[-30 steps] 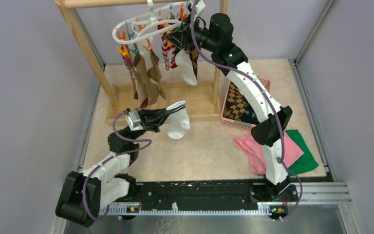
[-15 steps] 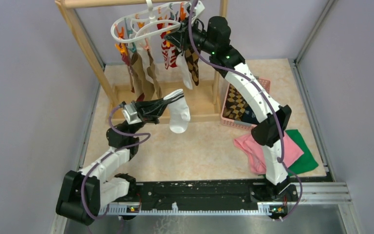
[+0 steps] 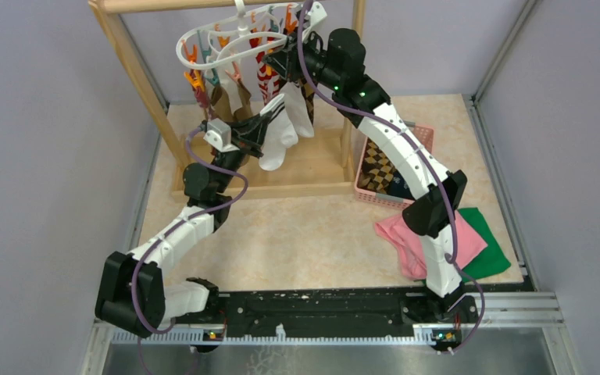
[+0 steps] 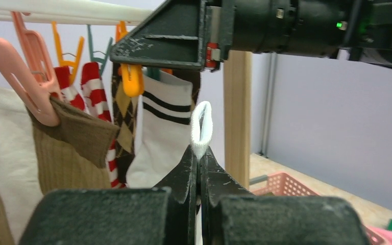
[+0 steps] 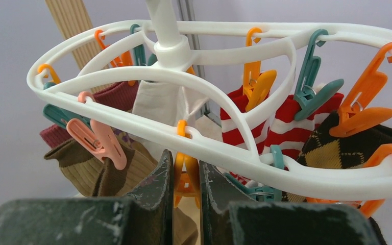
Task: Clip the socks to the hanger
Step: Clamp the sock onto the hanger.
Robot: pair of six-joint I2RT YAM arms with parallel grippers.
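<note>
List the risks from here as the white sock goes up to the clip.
1. The left gripper pinches only a narrow fold of the white sock; it might slip free.
2. That fold sits beside, not inside, the orange clip squeezed by the right gripper; pushing up could miss or swing the hanger.

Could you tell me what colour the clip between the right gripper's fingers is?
Orange; the clip shows best in the right wrist view.
</note>
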